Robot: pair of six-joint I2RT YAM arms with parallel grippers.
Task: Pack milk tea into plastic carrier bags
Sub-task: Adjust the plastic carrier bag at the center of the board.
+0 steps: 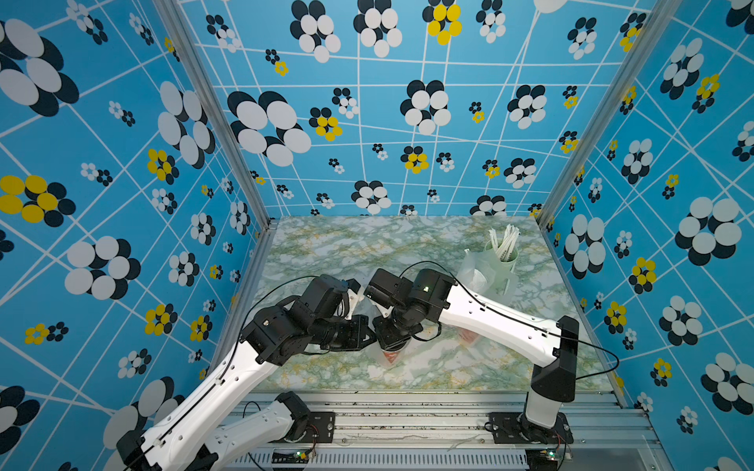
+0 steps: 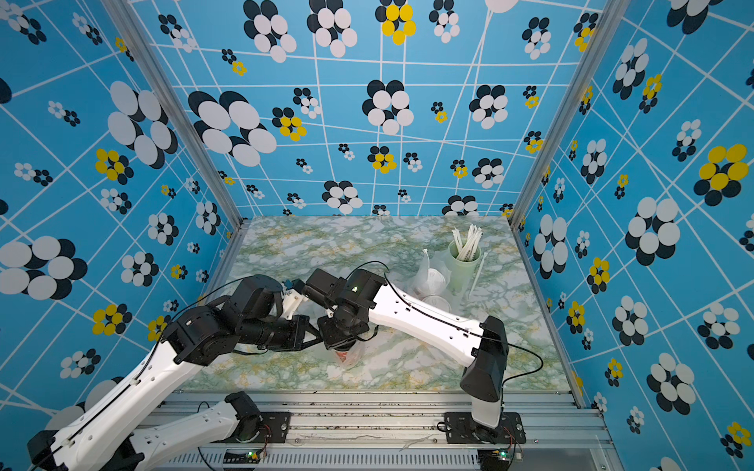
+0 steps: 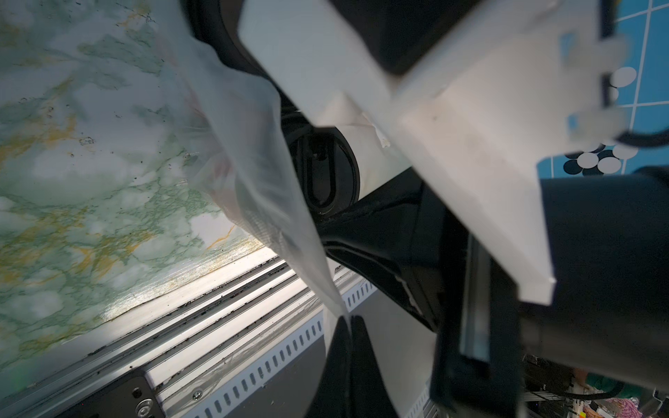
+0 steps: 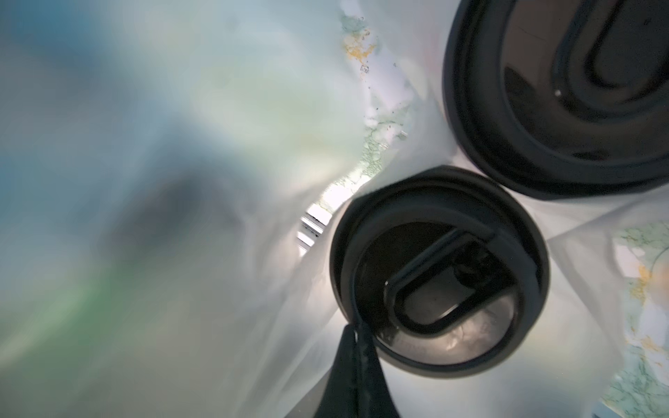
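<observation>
Currently, on the green-veined marble-pattern bench (image 1: 326, 253), one thin, whitish transparent plastic carrier bag (image 3: 253, 173) stands near the front centre and holds two tall red printed paper cups (image 1: 389, 358) with black domed lids (image 4: 438, 275). A second such bag (image 2: 424, 273) sits beside the pale green cup of white straws (image 2: 463, 265). Left claw (image 3: 350, 320) and right claw (image 4: 356, 331) are each pinched tight on the first bag's upper film. Judged step: securing the loaded bag. Next move calls for opening both claws, then re-closing the left, cups kept upright.
</observation>
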